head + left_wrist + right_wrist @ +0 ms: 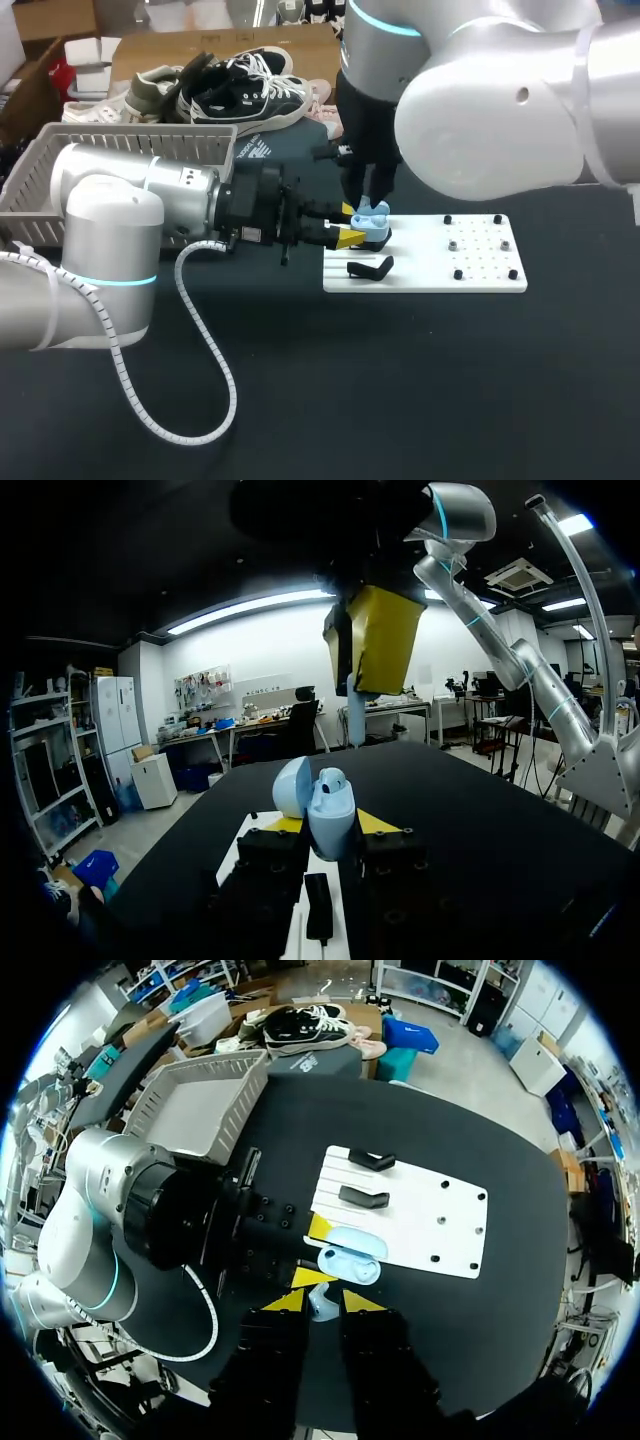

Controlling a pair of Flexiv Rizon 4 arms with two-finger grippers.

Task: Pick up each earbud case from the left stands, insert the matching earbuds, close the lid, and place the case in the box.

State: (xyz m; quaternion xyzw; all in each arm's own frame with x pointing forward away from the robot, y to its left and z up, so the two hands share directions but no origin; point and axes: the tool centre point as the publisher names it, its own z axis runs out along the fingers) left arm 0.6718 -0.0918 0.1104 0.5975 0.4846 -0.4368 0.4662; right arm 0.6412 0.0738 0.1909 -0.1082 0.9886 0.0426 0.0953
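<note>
Snugly within left pincer [330,828]: earbud case [322,802]

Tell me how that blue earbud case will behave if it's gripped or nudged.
The earbud case looks smooth and glossy, so probably rigid but slippery. Its rounded shell and open lid suggest it may tip easily.

Glossy pale-blue plastic earbud case [371,221], smooth white plate [482,272], matt black table cover [420,380]

No text seems legible on anything here.
</note>
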